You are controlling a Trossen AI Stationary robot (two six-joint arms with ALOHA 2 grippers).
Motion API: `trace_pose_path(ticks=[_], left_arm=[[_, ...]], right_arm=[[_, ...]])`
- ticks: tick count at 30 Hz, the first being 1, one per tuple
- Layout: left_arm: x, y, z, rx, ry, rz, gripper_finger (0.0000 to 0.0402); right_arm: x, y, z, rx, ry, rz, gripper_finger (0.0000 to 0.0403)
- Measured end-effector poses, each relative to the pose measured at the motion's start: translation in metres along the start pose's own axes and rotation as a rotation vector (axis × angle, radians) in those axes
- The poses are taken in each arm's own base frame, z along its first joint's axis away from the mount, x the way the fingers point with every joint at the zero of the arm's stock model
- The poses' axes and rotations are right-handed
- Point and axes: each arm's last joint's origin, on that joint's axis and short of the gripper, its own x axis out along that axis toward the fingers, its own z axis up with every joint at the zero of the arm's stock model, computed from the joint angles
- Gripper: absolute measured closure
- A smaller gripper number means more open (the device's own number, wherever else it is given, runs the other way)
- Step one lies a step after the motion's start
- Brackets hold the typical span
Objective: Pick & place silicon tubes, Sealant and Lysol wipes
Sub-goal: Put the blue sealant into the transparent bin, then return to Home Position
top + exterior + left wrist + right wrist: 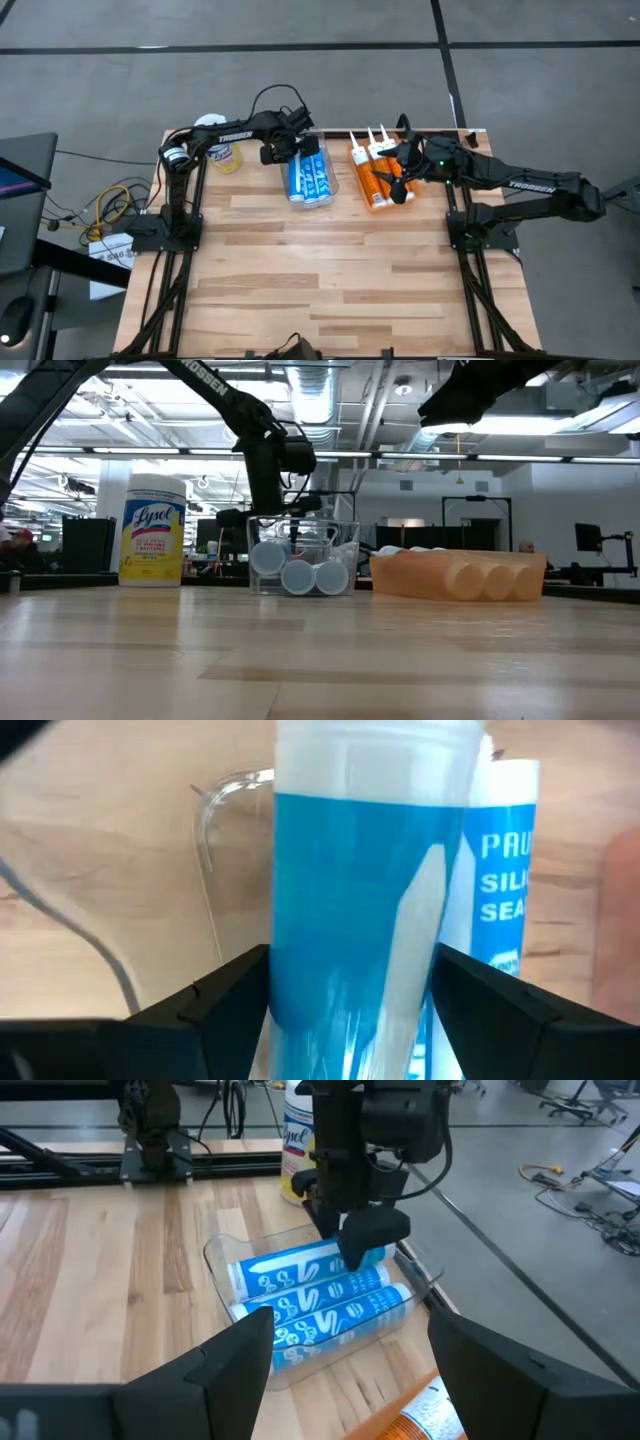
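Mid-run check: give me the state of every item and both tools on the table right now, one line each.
Blue silicone tubes: three, lying in the clear bin.
Clear bin: on the table, holding the blue tubes.
Orange sealant tubes: lying side by side, nozzles toward the far edge.
Lysol wipes: upright, lid on, untouched at the far left.
Left tool: down in the bin, fingers straddling a blue tube.
Right tool: open, over the orange tubes.

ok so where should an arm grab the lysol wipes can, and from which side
Grip the Lysol wipes around the label, below the white lid, coming in level with the fingers spread wider than for a tube. It stands upright at the table's back-left corner, and its round body offers two opposite sides. Approach from the table's open front. The left gripper, now at the clear bin, is nearest.
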Motion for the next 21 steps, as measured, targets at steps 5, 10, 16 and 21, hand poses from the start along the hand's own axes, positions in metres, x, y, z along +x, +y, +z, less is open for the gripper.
trace_pose_path(ticks=[5,10,16,21], left_arm=[[-0.020,-0.011,0.005,0.050,0.007,-0.031,0.0142],[-0.072,-0.019,0.007,0.105,-0.066,0.011,0.0141],[-0.150,-0.026,-0.030,0.274,-0.283,0.067,0.0140],[-0.185,-0.020,-0.082,0.483,-0.448,0.086,0.0140]], right_arm=[[0.000,0.001,0.000,-0.001,-0.001,0.004,0.0143],[0.000,0.001,0.000,0.007,-0.001,0.005,0.0143],[-0.010,-0.001,0.003,0.009,-0.034,-0.006,0.0143],[-0.032,-0.011,0.004,0.024,-0.063,-0.173,0.0143]])
